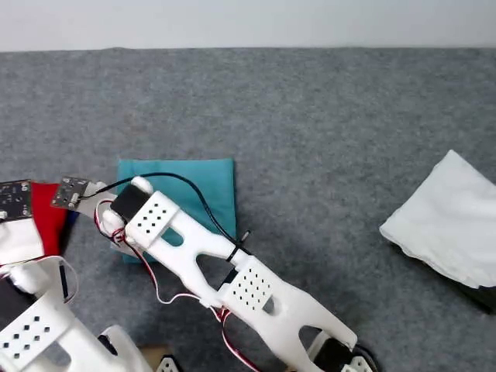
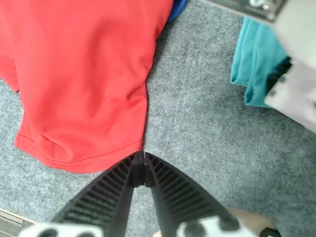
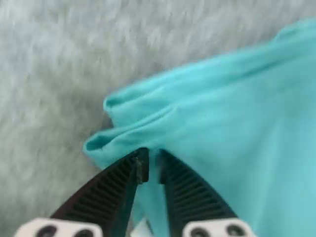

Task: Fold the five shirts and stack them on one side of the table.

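Grey felt table covering [image 1: 325,116] spans the high view. A folded white fabric shirt [image 1: 449,217] lies at the right edge of the frame, on top of a black cloth [image 1: 484,296] that shows at its lower corner. At the left edge lie a flat red fabric shirt [image 1: 48,213] and a strip of blue cloth [image 2: 178,7] under the red one.

The white perforated right arm [image 1: 201,248] runs diagonally from the lower centre to the centre left and covers the lower left part of the teal folded shirt [image 1: 198,182]. The left arm [image 1: 31,329] sits in the lower left corner.

The teal folded shirt is a neat rectangle, left of centre and well apart from the white shirt. Its edge layers bulge open near the right gripper [image 3: 150,165], whose black ribbed fingers are clamped on a teal fold. The left gripper [image 2: 143,163] has its fingers pressed together, tips just beside the red shirt's stitched hem.
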